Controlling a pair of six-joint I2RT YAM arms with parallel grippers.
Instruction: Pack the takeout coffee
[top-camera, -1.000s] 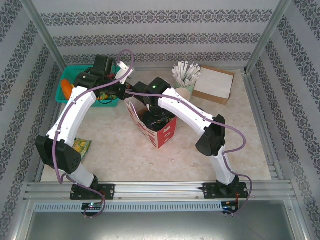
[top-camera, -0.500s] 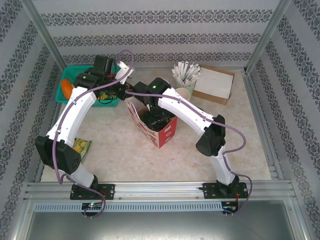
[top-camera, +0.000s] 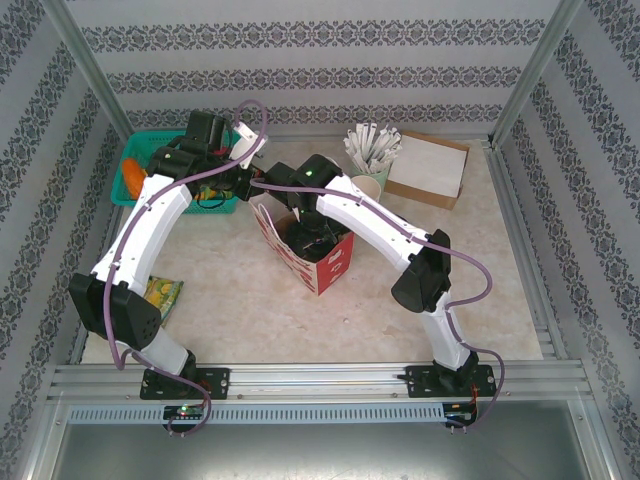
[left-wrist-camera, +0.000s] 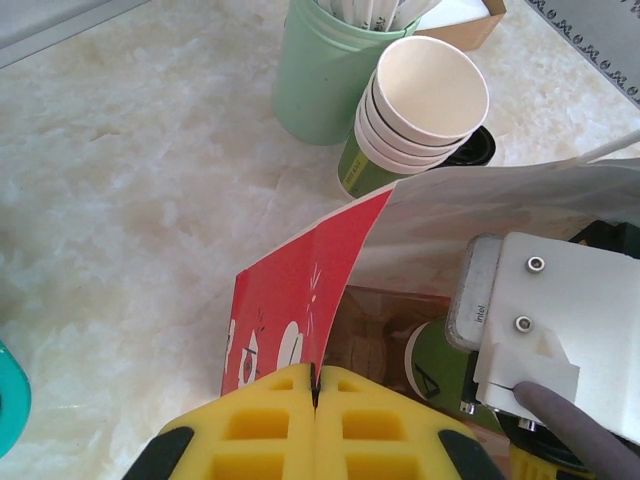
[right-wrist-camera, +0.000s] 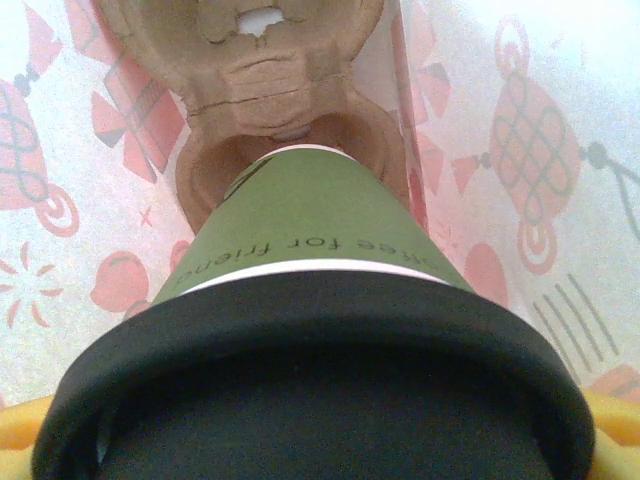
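Observation:
The takeout coffee (right-wrist-camera: 310, 225), a green paper cup with a black lid (right-wrist-camera: 310, 390), stands upright inside the red gift bag (top-camera: 325, 262). Its base meets a well of the brown cardboard cup carrier (right-wrist-camera: 245, 70) on the bag's floor. My right gripper (right-wrist-camera: 315, 435) reaches down into the bag (top-camera: 308, 235), its yellow fingers (right-wrist-camera: 612, 420) shut on the cup at either side of the lid. My left gripper (left-wrist-camera: 316, 392) is shut on the bag's red top edge (left-wrist-camera: 300, 300), holding the mouth apart. The cup's green side (left-wrist-camera: 440, 368) shows through that opening.
Stacked lidless paper cups (left-wrist-camera: 420, 110) rest next to a loose black lid (left-wrist-camera: 478, 150) beside a green holder of sticks (top-camera: 370, 150). A flat cardboard box (top-camera: 428, 170) lies at the back right, a teal basket (top-camera: 135, 170) at the back left, and a green packet (top-camera: 163, 295) at the left.

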